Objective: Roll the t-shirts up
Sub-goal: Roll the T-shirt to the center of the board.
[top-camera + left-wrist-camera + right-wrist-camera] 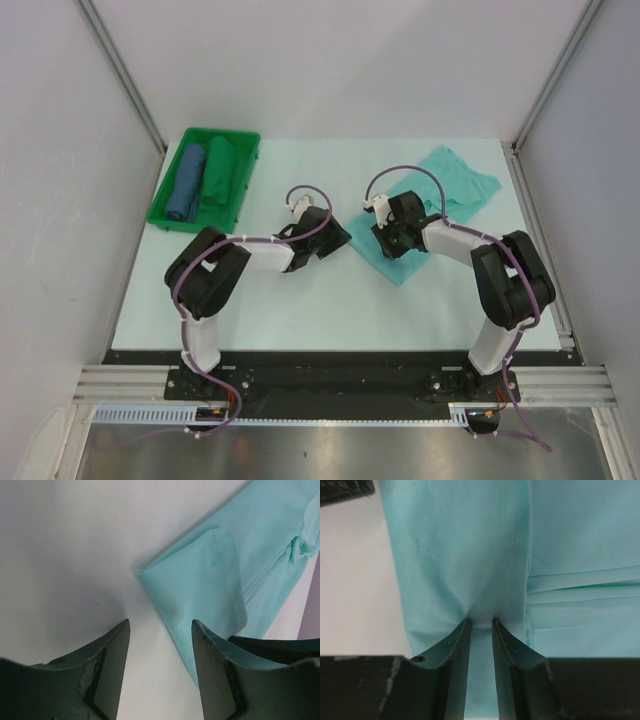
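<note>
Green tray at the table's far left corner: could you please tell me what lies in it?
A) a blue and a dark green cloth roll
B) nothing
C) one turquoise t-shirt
A: the green tray holds a blue cloth roll beside a dark green cloth roll.

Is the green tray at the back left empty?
No, a blue roll and a dark green roll of cloth lie side by side inside the green tray.
</note>
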Controlling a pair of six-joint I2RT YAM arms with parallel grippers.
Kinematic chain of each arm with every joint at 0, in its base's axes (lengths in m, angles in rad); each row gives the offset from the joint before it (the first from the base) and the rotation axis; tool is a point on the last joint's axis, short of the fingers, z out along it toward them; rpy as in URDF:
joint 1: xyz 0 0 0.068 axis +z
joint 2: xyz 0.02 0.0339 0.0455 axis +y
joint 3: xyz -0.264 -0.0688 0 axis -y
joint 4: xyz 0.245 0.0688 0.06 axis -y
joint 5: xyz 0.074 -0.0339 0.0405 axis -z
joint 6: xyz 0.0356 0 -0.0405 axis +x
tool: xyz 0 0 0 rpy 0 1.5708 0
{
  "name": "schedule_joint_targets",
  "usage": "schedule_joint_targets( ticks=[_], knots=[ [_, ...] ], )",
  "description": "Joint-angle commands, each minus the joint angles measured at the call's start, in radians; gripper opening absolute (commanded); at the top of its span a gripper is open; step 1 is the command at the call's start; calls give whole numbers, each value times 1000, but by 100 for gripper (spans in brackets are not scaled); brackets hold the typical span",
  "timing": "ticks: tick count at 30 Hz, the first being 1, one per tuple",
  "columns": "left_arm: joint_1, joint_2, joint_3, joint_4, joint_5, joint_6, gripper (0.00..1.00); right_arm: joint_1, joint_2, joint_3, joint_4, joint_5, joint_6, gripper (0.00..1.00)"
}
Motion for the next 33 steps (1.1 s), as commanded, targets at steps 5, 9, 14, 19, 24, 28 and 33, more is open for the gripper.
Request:
schedule_joint_targets(
  ticks=[5,9,14,19,24,28,33],
  knots=[
    [-34,66,107,-106,-75,-95,57,-36,5,6,-10,-19,11,29],
    [-41,86,139,-148,-109,-120,51,-17,-66,10,-21,-21,14,30],
    [-53,104,178,-210,-172,-120,47,6,-101,27,7,-16,25,31],
    [-56,115,208,-242,-203,-124,45,9,-34,44,41,-36,34,30],
    [-62,112,196,-264,-208,-129,47,-5,52,44,88,-55,51,29],
    [-62,112,173,-210,-189,-121,48,-13,71,75,53,-62,51,28],
    [-62,127,184,-221,-192,-137,46,-16,48,93,-22,-68,39,29]
  ],
)
